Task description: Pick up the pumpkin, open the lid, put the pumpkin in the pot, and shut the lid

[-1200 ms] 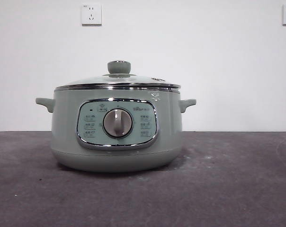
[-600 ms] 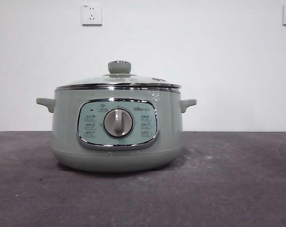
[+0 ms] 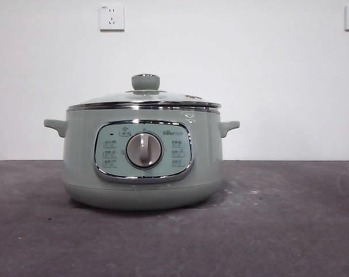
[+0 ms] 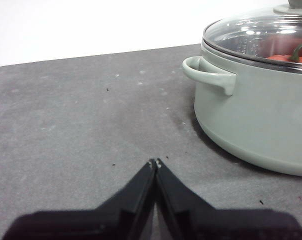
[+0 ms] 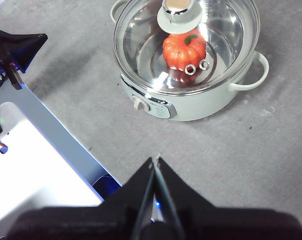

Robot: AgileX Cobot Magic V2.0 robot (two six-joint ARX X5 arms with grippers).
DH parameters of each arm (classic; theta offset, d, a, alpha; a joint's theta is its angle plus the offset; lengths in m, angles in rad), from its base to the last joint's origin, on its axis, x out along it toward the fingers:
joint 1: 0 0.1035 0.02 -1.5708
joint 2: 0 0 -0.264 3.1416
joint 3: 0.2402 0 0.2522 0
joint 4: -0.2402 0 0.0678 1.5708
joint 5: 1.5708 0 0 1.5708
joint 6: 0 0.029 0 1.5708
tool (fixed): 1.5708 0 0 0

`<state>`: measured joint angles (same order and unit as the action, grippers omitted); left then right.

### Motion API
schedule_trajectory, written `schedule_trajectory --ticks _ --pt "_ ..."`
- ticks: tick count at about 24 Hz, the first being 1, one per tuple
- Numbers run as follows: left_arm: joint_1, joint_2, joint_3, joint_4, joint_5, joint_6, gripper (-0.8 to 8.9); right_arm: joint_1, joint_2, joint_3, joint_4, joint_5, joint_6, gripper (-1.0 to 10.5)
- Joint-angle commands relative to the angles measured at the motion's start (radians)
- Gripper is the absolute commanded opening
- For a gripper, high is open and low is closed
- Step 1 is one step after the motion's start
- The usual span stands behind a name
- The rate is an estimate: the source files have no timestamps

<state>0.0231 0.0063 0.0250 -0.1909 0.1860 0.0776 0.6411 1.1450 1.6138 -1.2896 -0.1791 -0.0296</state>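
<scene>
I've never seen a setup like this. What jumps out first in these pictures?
A large round pale sage-green electric pot with a grey dial stands on the dark grey table, its domed glass lid closed. Through the glass glows a small glossy orange-red toy pumpkin with a green stem, sitting inside. The black left gripper and right gripper hang shut, apart from the pot.

From the front the pumpkin [image 5: 184, 50] is hidden: the pot [image 3: 143, 156] wall blocks it, and neither arm shows there. The panel labels [image 3: 110, 153] around the dial are too small to read. In the left wrist view the pot runs off the picture's edge, the lid [image 4: 261, 35] knob is cropped, and only a sliver of orange with the stem shows through the glass (glare blurs the rest). The 2 outlets [image 3: 111, 17] are partly cut off.
</scene>
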Motion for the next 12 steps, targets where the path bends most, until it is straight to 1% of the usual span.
schedule_trajectory --ticks 1,2,3,4,6,7,9,12 --pt "-0.002 -0.002 -0.017 0.003 -0.001 -0.006 -0.03 -0.006 -0.01 0.0 0.003 0.008 -0.006 0.0" --pt "-0.002 -0.002 -0.017 0.003 -0.001 -0.006 -0.03 -0.03 -0.034 0.0 0.013 0.035 -0.039 0.0" --pt "-0.002 -0.002 -0.017 0.003 -0.001 -0.006 -0.03 -0.06 -0.063 -0.001 0.035 0.042 -0.048 0.0" --pt "-0.002 -0.002 -0.017 0.003 -0.002 -0.007 -0.03 -0.099 -0.095 -0.005 0.094 0.039 -0.048 0.0" --pt "-0.002 -0.002 -0.017 0.003 -0.001 -0.006 -0.03 -0.192 -0.19 -0.061 0.254 -0.015 -0.02 0.0" --pt "-0.002 -0.002 -0.017 0.003 -0.001 -0.007 -0.03 -0.25 -0.247 -0.115 0.329 -0.031 -0.007 0.0" --pt "-0.002 -0.002 -0.017 0.003 -0.002 -0.006 -0.03 -0.367 -0.371 -0.267 0.462 -0.029 0.006 0.0" --pt "-0.002 -0.002 -0.017 0.003 -0.002 -0.007 -0.03 -0.483 -0.559 -0.566 0.726 -0.024 0.005 0.0"
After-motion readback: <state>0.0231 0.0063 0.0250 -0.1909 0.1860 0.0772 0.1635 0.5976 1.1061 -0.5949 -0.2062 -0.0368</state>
